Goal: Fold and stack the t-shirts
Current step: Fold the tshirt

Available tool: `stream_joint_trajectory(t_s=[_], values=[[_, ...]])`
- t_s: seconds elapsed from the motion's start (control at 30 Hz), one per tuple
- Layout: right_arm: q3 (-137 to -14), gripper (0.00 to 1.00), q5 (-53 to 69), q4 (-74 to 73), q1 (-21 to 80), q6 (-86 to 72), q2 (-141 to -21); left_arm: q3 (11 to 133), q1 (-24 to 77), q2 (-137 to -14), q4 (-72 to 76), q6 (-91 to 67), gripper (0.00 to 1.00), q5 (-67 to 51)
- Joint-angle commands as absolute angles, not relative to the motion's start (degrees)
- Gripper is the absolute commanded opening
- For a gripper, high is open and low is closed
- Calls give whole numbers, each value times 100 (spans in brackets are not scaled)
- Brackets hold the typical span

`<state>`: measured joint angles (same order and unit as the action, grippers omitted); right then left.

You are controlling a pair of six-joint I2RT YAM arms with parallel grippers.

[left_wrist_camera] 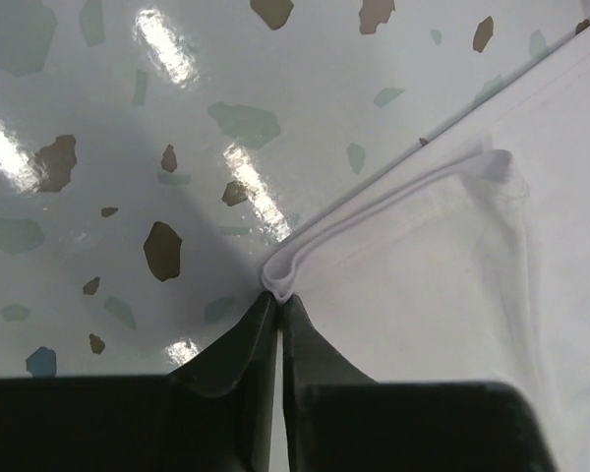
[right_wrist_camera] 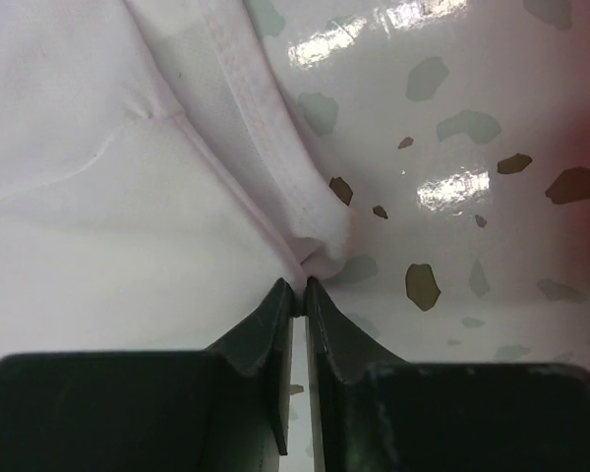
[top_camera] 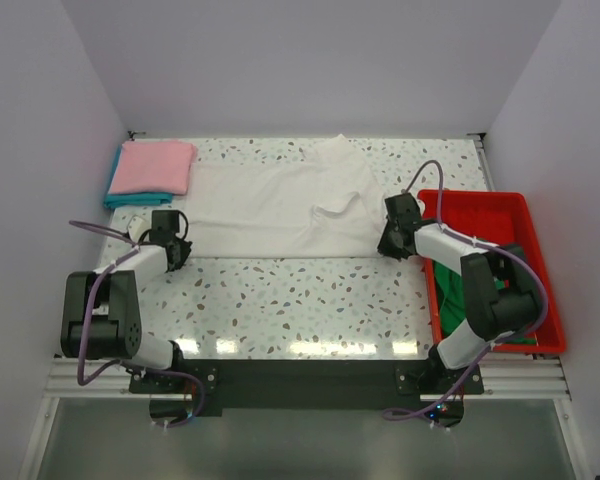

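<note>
- The white shirt (top_camera: 280,210) lies spread across the far middle of the surface (top_camera: 300,300), long side running left to right. It looks like it's already doubled over once.
- The left jaws are nearly pressed together, pinching the near-left corner of the white shirt. In the left wrist view the doubled hem (left_wrist_camera: 305,258) sits right at the tips.
- The right jaws are the same, closed down to a thin slit on the near-right corner. A bunched seam (right_wrist_camera: 315,231) curls up just ahead of the tips.
- We'd say the cloth is thin, light and totally floppy. It'll sag in the middle when lifted by two corners, so both arms need to rise and travel together or the fold goes crooked.
- It shouldn't be slippery in the jaws, but a tip-only pinch on two layers can drop the lower one. The doubled hem is thicker, so it's our pick for a hold.
- The glossy surface looks slick, so dragging probably slides the whole shirt rather than folding it. We'd lift first, then carry over.
- The pink shirt (top_camera: 155,165) sits folded on the teal shirt (top_camera: 130,200) at the far-left corner, so that's our guess for the stack.
- The green shirt (top_camera: 455,290) lies crumpled in the red tray (top_camera: 480,200) on the right, under the right arm.
</note>
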<state>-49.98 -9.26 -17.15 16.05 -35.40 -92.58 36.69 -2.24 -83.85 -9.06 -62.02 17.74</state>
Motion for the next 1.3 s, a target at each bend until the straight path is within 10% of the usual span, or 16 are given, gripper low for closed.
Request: stream_joint_trajectory(t_s=[0.0,0.67,0.7,0.8,0.87,0.97,1.27], values=[[-5221,10,-896,-1528,1600,-3516,-9133,3525,-272,-8245,-834,-6179,2,1837],[-3446,0,-9,-3980,1600,-3955,-4484,2602,-571,-4871,-3559,-6547,0,2329],[-3428,1,-9,-4242,1591,-3990,-4108,2593,-580,-4599,-3777,-6591,12,2338],[-3419,38,272,-4429,1600,-4043,-3632,2636,-580,-4168,-4059,-6574,60,2162],[-3742,58,272,-4526,1600,-3982,-3621,2803,-571,-4000,-4139,-6399,73,2136],[-4339,74,168,-4299,1600,-3701,-4050,3321,-580,-3876,-3903,-5891,78,2145],[-6710,73,71,-2339,1591,-2567,-8114,5042,-151,-7009,-1547,-4281,70,1502]])
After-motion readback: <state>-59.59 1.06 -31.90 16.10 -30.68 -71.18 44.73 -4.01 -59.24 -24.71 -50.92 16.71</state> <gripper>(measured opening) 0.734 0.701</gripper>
